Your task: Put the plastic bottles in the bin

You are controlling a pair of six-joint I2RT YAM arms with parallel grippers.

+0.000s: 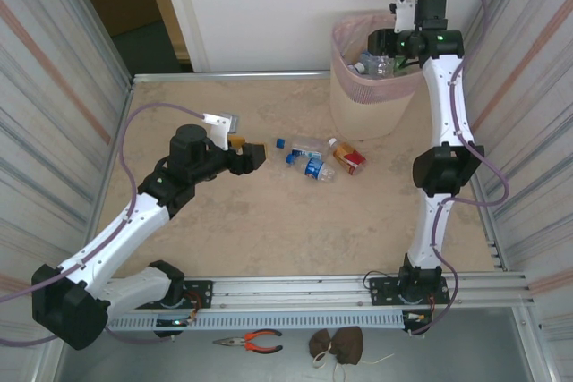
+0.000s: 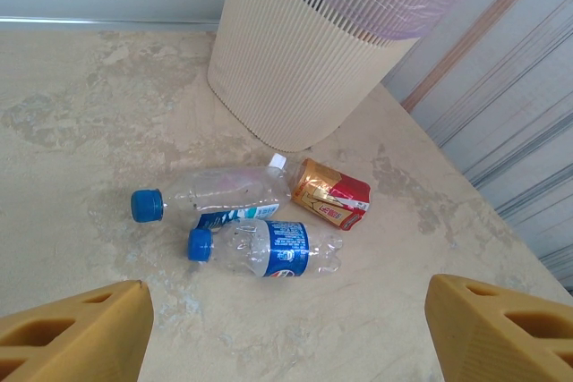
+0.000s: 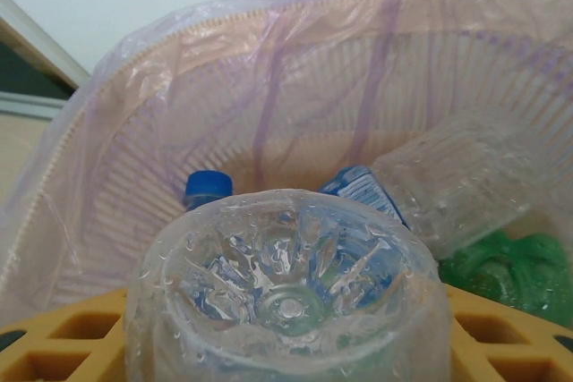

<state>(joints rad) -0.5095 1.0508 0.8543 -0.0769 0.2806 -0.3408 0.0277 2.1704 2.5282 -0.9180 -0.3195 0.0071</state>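
Right claw (image 3: pixel 286 346) grips a clear bottle (image 3: pixel 288 292) over the bin (image 3: pixel 116 131)
Light, thin-walled, slick, we judge — pinch mid-body, gently; our left claw (image 2: pixel 286 328) gapes empty before a blue-label bottle (image 2: pixel 273 250) and two more on the table (image 2: pixel 89 114)

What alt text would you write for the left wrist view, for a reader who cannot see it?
Three bottles lie together on a table: a clear bottle with a blue cap, a blue-label bottle in front, a red-label bottle at right. The bin stands behind them; the yellow fingers of the open left end effector frame the bottom corners.
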